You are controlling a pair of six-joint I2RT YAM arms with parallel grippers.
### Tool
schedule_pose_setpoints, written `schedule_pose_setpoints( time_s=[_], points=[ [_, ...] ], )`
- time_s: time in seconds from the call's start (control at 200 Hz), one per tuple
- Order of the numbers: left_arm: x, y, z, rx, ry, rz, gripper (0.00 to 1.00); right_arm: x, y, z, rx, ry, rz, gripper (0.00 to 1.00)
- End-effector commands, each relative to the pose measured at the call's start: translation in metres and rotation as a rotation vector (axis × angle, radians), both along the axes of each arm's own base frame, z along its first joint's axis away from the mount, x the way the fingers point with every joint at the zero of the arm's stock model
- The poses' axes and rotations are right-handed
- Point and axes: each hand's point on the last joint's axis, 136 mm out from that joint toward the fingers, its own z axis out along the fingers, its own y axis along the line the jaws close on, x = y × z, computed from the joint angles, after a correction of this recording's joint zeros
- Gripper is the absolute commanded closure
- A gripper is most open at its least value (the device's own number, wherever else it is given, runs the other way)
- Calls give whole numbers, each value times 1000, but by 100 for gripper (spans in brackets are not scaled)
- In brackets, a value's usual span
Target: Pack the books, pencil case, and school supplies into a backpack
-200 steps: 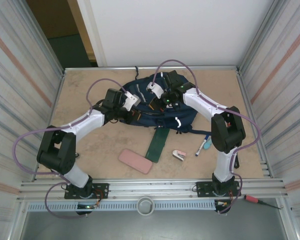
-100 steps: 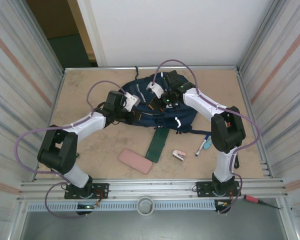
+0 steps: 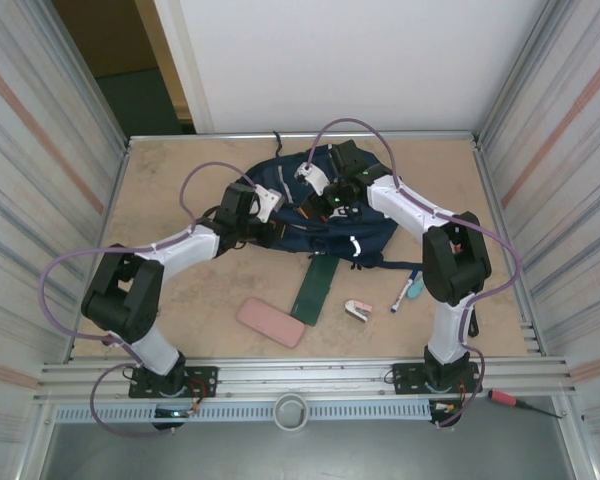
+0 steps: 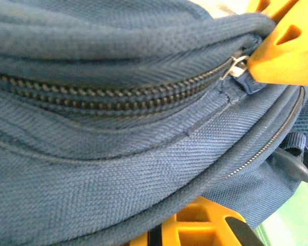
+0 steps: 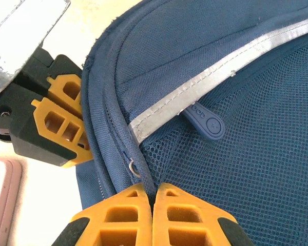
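The left gripper [image 4: 238, 136] is at the near edge of the backpack [image 3: 325, 238] — its orange fingers partly hidden by a thick fold. The closed zip [image 4: 92, 97] runs away from a finger of the right gripper, and its metal slider [image 4: 237, 65] sits just beside that fingertip. The right gripper [image 5: 153, 197] has its two fingers pressed together on the bag's piped edge (a thin dark strip is pinched between the pads). A small wire ring [image 5: 133, 169] lies just ahead of its tips, and a pale stripe [image 5: 205, 82] runs farther out. From above, the right gripper sits over the bag's middle and the left one at its near left edge, close to each other. Nearer the arm bases than either gripper lie the green flat box [image 3: 315, 288], the pink pencil case [image 3: 270, 322] and the pink-and-white item [image 3: 358, 310] — and, off toward the right arm's side, the marker pen [image 3: 402, 295] beside the teal item [image 3: 415, 288].
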Motion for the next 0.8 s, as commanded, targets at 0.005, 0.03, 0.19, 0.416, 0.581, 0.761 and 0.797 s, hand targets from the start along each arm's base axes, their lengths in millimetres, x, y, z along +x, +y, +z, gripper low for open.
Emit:
schedule_pose_setpoints(
  time_s=[0.005, 0.03, 0.19, 0.416, 0.581, 0.761, 0.797],
  points=[
    [7, 14, 0, 49, -58, 66, 99, -3, 2, 15, 39, -16, 24, 100],
    [8, 19, 2, 60, -66, 79, 100, -2, -2, 12, 12, -33, 20, 100],
    [18, 60, 20, 94, -109, 192, 100, 5, -26, -8, -174, -156, 18, 100],
    [22, 93, 20, 198, -124, 247, 100, 9, -44, -21, -253, -264, 74, 100],
    [13, 73, 17, 130, -96, 143, 100, 10, -41, -18, -221, -294, 93, 100],
    [-11, 41, 15, -19, -4, 18, 100, 14, -47, -20, -250, -232, -9, 86],
    [-18, 35, 13, -34, 7, -2, 100, 13, -49, -20, -254, -217, -37, 78]
  ],
)
